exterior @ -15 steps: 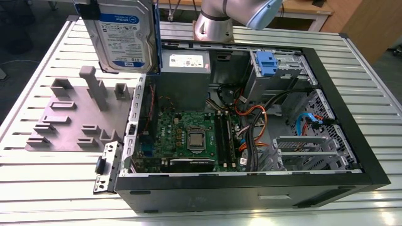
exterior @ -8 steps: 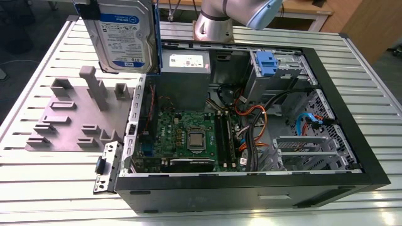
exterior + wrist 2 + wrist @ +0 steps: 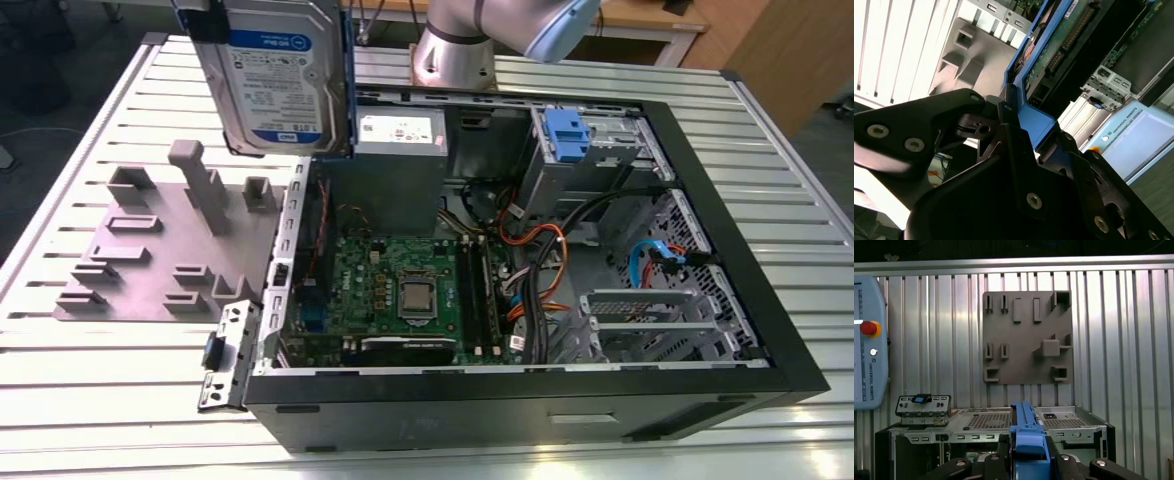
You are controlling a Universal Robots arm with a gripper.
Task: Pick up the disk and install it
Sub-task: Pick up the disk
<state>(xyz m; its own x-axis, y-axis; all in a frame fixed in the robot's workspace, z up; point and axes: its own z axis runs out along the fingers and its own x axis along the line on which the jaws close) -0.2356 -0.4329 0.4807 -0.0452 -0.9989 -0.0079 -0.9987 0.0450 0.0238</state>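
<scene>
Holding the disk (image 3: 274,75) upper left in exterior view, label showing; second wrist view shows gripper (image 3: 1031,127) clamped on its blue rail.

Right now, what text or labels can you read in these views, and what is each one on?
Label on the disk: print too small to read.
Sticker on the grey metal box: too small to read.
Side of the teach pendant: a maker's name, not quoted here.
</scene>
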